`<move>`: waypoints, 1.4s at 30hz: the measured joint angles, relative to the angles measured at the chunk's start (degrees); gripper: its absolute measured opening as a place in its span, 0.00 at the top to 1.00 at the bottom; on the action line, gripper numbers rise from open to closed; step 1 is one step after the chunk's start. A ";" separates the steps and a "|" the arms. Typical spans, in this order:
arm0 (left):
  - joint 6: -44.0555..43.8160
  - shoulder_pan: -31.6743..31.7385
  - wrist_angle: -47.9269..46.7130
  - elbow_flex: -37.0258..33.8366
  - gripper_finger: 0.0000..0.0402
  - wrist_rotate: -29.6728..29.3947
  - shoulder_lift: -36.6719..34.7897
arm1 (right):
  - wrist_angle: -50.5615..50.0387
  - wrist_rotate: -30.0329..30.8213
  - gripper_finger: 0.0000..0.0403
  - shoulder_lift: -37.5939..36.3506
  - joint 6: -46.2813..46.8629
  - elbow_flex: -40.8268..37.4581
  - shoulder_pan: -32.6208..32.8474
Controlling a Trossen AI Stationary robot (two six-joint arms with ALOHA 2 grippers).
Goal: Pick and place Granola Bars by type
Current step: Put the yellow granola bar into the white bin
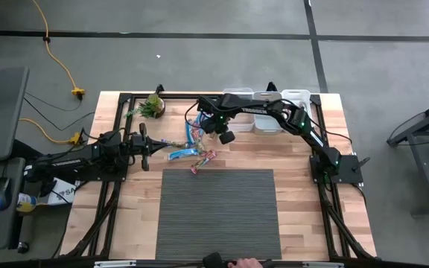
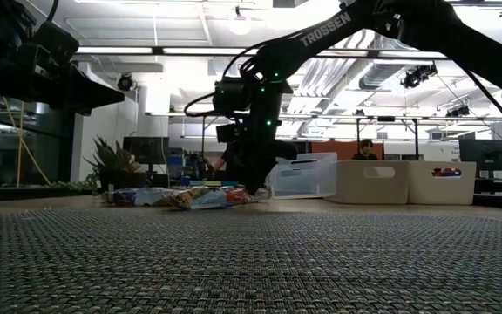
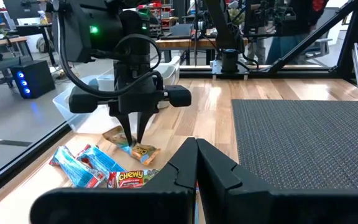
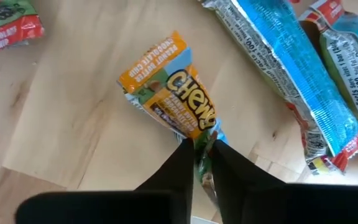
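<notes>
The right gripper is closed across the middle of a yellow-and-orange Chewy bar, the wrapper pinched between its two dark fingers while the rest of the bar lies on the bare wood. In the left wrist view the same gripper is seen pointing straight down onto that bar, at the edge of the loose pile of granola bars lying on the table between the arms, just behind the grey woven mat.

The bar is judged to be light, thin and soft, with a slick, crinkly film wrapper. A grip on the tail alone would be likely to let the bar dangle and swing when lifted, and the foil may slip; a hold across the middle of the bar is probably firmer.

On the held wrapper "Chewy" and "peanut butter chocolate chip" can be read. A red-edged bar nearby carries "chocolate chip", and on the bright blue wrapper beside it "100" is legible.

The left gripper is parked near the pile with its fingers pressed together on nothing. The clear bins stand along the far edge, and a small potted plant is set at the far left corner.
</notes>
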 joint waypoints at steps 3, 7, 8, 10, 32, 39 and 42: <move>-0.02 0.00 0.00 0.01 1.00 0.00 0.00 | 0.81 0.93 0.94 -0.02 -0.06 0.00 -0.04; -0.02 0.00 0.02 0.01 1.00 0.00 -0.02 | 1.81 1.93 0.98 -0.09 -0.13 0.00 -0.11; 0.00 0.00 0.01 0.02 1.00 0.00 -0.02 | 1.98 2.02 0.98 -0.11 -0.13 0.00 -0.11; 0.00 0.00 0.02 0.01 1.00 0.00 -0.02 | 2.22 2.57 1.00 -0.22 -0.12 0.00 -0.11; -0.01 0.00 0.00 0.01 1.00 0.00 -0.01 | 5.63 4.19 1.00 -1.29 3.02 -0.09 3.12; -0.02 0.00 0.02 0.00 1.00 0.00 -0.02 | 6.53 3.94 1.00 -1.29 2.79 -0.09 4.76; 0.00 0.00 0.02 0.00 1.00 0.00 -0.02 | 6.72 3.97 1.00 -1.29 2.72 -0.09 5.16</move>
